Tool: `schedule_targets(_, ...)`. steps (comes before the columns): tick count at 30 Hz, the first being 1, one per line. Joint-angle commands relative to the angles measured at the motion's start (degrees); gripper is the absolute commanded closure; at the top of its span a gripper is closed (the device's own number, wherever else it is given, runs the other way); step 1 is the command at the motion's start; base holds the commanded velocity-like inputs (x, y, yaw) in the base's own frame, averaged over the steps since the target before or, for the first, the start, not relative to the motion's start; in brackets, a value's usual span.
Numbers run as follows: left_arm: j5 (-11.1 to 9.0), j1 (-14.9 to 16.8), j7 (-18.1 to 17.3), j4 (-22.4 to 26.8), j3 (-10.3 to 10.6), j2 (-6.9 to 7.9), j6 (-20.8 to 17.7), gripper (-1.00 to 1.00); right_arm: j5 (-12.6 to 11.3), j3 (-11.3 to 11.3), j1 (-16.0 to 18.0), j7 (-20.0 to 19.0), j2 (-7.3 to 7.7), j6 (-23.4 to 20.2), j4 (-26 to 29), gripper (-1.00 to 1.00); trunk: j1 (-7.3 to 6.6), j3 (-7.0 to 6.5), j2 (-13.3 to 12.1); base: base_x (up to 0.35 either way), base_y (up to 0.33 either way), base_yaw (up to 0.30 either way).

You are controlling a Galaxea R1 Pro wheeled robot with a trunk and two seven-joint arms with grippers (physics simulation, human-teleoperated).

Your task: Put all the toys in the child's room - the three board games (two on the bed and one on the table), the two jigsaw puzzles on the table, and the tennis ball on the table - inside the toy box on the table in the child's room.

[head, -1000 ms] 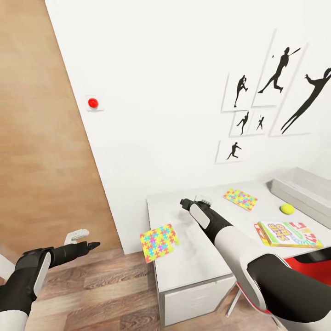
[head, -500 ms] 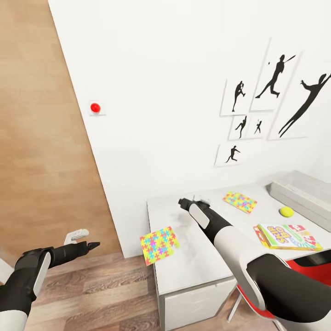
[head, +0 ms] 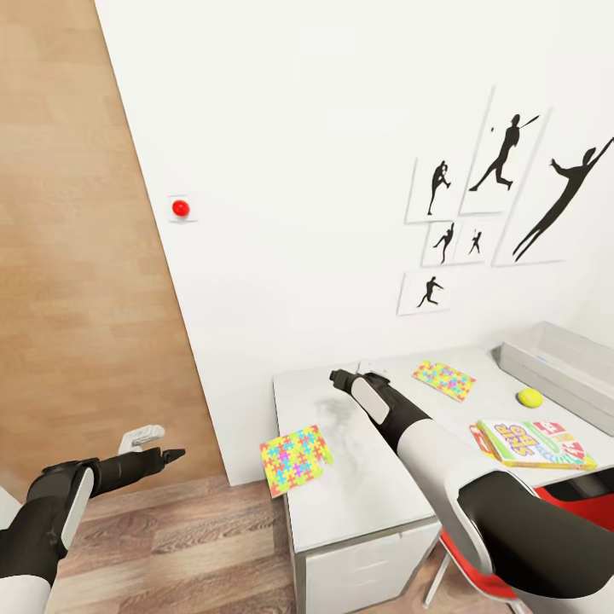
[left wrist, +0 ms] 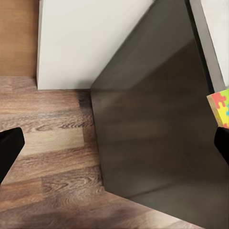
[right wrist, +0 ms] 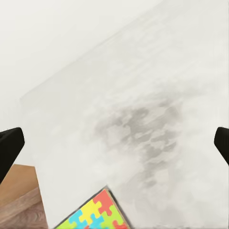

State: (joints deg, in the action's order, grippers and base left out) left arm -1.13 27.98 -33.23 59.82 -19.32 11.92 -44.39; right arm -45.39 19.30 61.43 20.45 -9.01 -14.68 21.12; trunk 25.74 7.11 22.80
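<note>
From the head camera I see my right hand (head: 341,378) reaching out over the bare middle of the table (head: 358,495), holding nothing; in its wrist camera the two black fingertips (right wrist: 9,145) sit at opposite edges of the frame, so the hand is spread wide apart. My left hand (head: 158,445) hangs out over the wood floor (head: 196,546), well apart from the table, also spread with nothing between its fingertips.

One jigsaw puzzle (head: 295,459) lies at the table's left edge, hanging partly over it; a corner of it shows in both wrist cameras. The second jigsaw puzzle (head: 444,379) lies flat further along near the wall. The tennis ball (head: 530,397) sits just in front of the toy box (head: 558,362), which stands at the far right of the table. The Skip-Bo board game (head: 530,443) lies flat near the ball, on the side toward me. Beneath it I can see a red chair (head: 465,567). Black sports silhouette pictures (head: 499,196) hang on the white wall
</note>
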Motion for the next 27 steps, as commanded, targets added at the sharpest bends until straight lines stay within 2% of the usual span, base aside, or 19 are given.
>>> schedule_targets(1,-0.10,0.06,-0.17,0.04,-0.10,0.00,-0.44,-1.00,-0.44,0.46,0.01,0.44,0.07,-0.65,0.27,-1.00,0.04,0.03,0.12,0.000,0.000,0.000)
schedule_targets(6,-0.10,0.06,-0.17,0.04,-0.11,0.02,-0.43,-1.00,-0.64,0.43,-1.50,0.40,0.05,-2.88,2.95,-1.00,0.04,-0.44,0.12,0.000,0.000,0.000)
schedule_targets(9,-0.10,0.06,-0.17,0.04,-0.13,0.03,-0.46,-1.00,-0.66,0.43,-4.55,0.39,0.04,-4.55,8.39,-1.00,0.04,-0.69,0.12,0.000,0.000,0.000)
schedule_targets(10,-0.10,0.06,-0.17,0.04,-0.18,0.03,-0.47,-1.00,-0.67,0.38,-6.41,0.38,0.14,-5.53,12.24,-1.00,0.04,-0.73,0.12,0.000,0.000,0.000)
schedule_targets(12,-0.10,0.06,-0.17,0.04,-0.22,0.05,-0.47,-1.00,-0.67,0.32,-8.50,0.38,0.31,-6.59,16.56,-1.00,0.04,-0.80,0.12,0.000,0.000,0.000)
schedule_targets(13,-0.10,0.06,-0.17,0.04,-0.27,0.07,-0.49,-1.00,-0.67,0.26,-10.76,0.40,0.49,-7.62,20.99,-1.00,0.04,-0.82,0.12,0.000,0.000,0.000)
schedule_targets(19,-0.10,0.06,-0.17,0.04,-0.32,0.08,-0.46,-1.00,-0.60,0.08,-17.84,0.41,0.83,-9.82,32.59,-1.00,0.04,-0.87,0.12,0.000,0.000,0.000)
schedule_targets(22,-0.10,0.06,-0.12,0.04,-0.25,0.05,-0.44,-1.00,-0.57,0.31,-19.61,0.47,0.80,-10.24,35.06,-1.00,0.04,-0.88,0.12,0.000,0.000,0.000)
schedule_targets(27,-0.10,0.06,-0.09,0.04,-0.21,0.04,-0.43,-1.00,-0.57,0.43,-20.51,0.50,0.83,-10.93,36.29,-1.00,0.04,-0.89,0.12,0.000,0.000,0.000)
